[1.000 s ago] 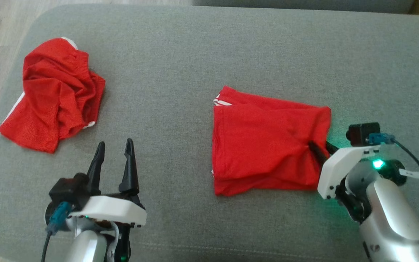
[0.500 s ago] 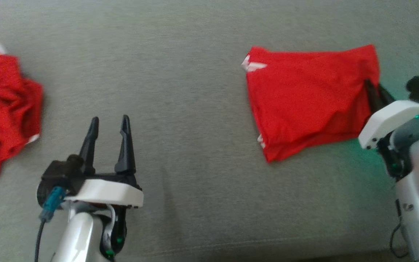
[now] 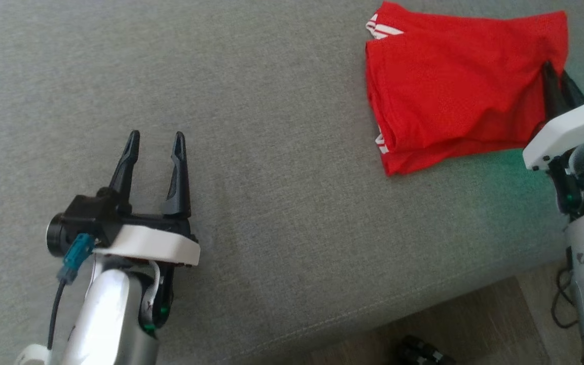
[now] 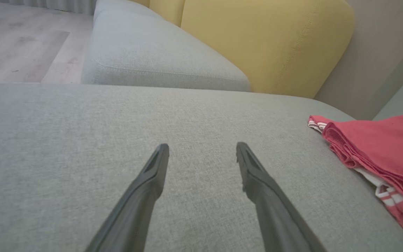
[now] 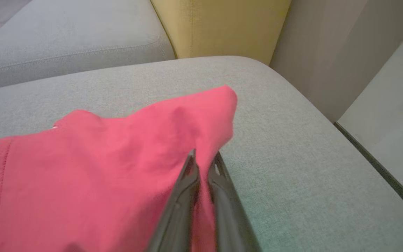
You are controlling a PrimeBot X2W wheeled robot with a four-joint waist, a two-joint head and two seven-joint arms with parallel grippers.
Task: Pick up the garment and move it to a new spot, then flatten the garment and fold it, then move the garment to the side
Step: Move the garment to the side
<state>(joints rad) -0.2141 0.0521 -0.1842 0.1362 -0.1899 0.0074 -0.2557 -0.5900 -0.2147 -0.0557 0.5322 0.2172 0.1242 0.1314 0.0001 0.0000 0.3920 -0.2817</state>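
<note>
garment (image 3: 454,86) lies folded, right gripper (image 3: 556,72) pinched on its edge, likely to drag it aside; left gripper (image 3: 156,135) hangs wide, empty, over the sofa cushion (image 3: 271,152).

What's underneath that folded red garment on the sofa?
The garment lies on the grey cushion; the right gripper pinches its edge. Whether anything lies beneath the cloth is hidden.

I see a big grey sofa seat (image 3: 271,76), a yellow cushion (image 4: 268,45) far behind it, and wood floor (image 3: 479,319) near right.
</note>
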